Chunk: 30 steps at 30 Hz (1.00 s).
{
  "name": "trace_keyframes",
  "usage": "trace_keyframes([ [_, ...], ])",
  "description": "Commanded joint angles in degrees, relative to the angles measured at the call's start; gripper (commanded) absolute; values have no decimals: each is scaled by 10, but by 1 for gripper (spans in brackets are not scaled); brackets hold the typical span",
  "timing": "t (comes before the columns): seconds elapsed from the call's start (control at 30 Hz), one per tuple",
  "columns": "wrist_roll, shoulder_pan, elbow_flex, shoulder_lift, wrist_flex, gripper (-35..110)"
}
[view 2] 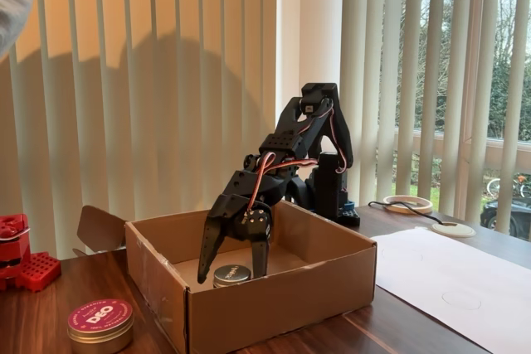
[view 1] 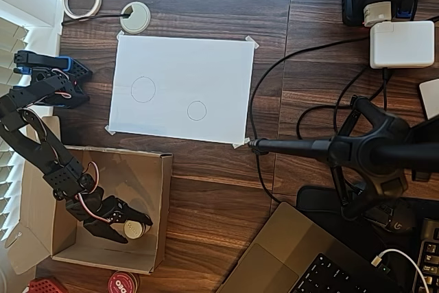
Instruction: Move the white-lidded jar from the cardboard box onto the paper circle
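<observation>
Open-topped brown corrugated cardboard box (view 2: 274,288) walls ring the black two-finger gripper (view 1: 130,228) on all sides, so the only way out is straight up. White paper sheet (view 1: 182,87) with the smaller pencil-outlined circle (view 1: 197,110) lies bare. Black camera stand arm (view 1: 309,147) and black cables (view 1: 274,73) sit just right of the sheet in the overhead view.
</observation>
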Motion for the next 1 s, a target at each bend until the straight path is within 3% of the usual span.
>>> trace_keyframes([
  [0.0, -2, 6, -1, 28, -4, 36],
  [0.27, -3, 4, 4, 28, -4, 30],
  [0.5, -3, 4, 4, 32, -4, 9],
  [0.83, 20, -5, 36, 106, -32, 6],
  [0.97, 18, -15, 76, 161, -87, 6],
])
